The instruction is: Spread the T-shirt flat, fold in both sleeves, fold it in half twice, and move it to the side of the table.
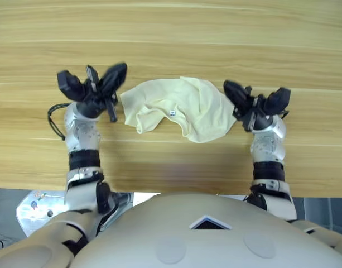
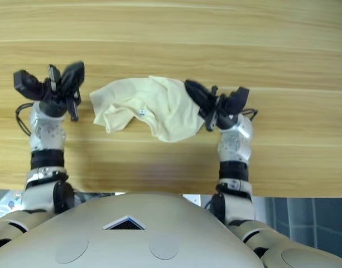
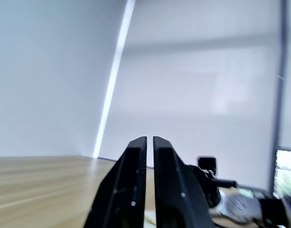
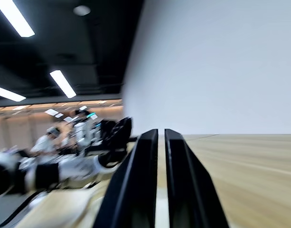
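Tag [image 1: 172, 113] on crumpled T-shirt [image 1: 201, 111] looks white; print too small to read.

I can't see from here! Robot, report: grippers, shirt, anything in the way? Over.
Left gripper shut, beside shirt. Right gripper shut, at its edge. Shirt crumpled on table, unfolded. Nothing blocking.

We find the T-shirt [image 1: 179, 114] on the tabletop [image 1: 215, 33], set back from its near edge, between the 2 grippers: the left gripper [image 3: 150, 138] just beside its left side, the right gripper [image 4: 161, 130] over its right side.
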